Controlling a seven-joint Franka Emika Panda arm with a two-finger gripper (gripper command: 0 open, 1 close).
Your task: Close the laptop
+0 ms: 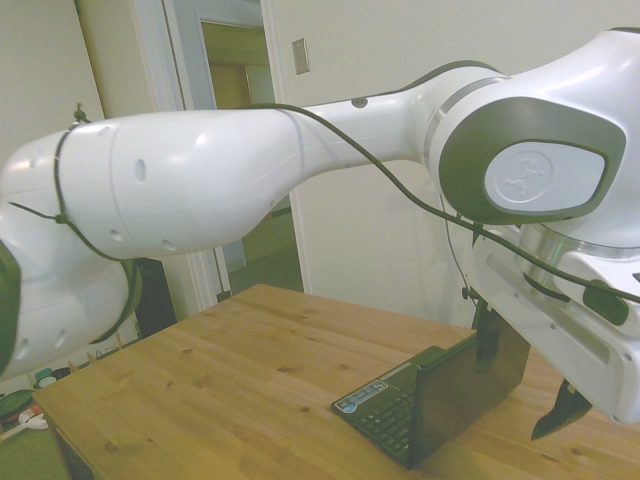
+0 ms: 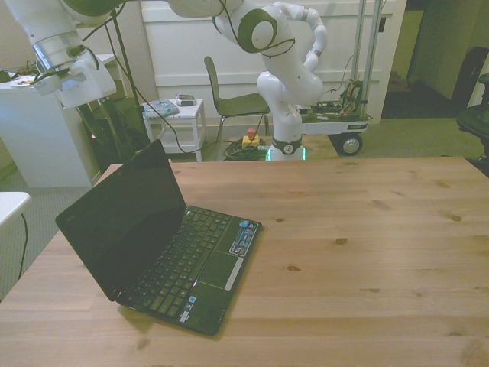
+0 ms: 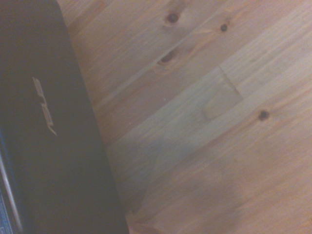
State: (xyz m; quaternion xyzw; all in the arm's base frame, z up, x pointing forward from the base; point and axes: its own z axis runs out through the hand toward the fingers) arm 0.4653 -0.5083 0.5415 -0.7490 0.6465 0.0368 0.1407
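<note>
The laptop [image 2: 164,237] stands open on the bench [image 2: 367,229]; the gripper [image 1: 525,385] hangs behind its lid, fingers apart, empty. It should push the lid's top edge forward, gently

faint silver logo, laptop [image 3: 53,126] lid, reads ASUS

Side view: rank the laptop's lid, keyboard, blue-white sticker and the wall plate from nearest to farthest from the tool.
1. Lid, just beside the open tool.
2. Keyboard, in front of the lid.
3. Sticker, past the keyboard, toward the picture's left.
4. Wall plate, high on the far wall.
</note>
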